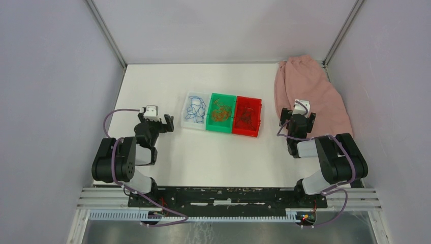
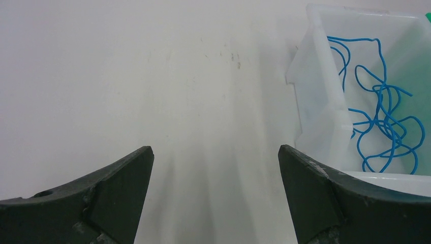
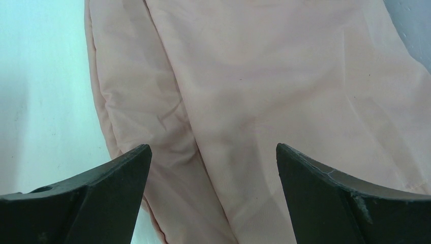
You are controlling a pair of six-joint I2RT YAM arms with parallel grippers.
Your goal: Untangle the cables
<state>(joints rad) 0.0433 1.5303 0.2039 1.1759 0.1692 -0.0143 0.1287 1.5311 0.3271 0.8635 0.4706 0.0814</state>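
Evidently the cables (image 1: 220, 113) are lying sorted by colour, blue in the white bin (image 1: 185, 116), orange in the green bin (image 1: 217, 129), dark in the red bin (image 1: 258, 118), so the left hand (image 2: 215, 148) and right hand (image 3: 213, 147) are hovering released and empty above the bench (image 1: 213, 162).

- A table (image 1: 213, 162) carries three bins set side by side in a row near its middle, each touching the next: the left bin (image 1: 193, 125), the middle bin (image 1: 218, 129) and the right bin (image 1: 245, 133).
- Cables (image 1: 195, 108) lie inside the bins, one loose bundle in each.
- A cloth (image 1: 310, 84) lies at the far right of the table, apart from the right bin.
- The left gripper (image 2: 215, 152) hangs over bare table, just left of the left bin.
- The right gripper (image 3: 213, 152) hangs right of the row, over the cloth's near left edge.
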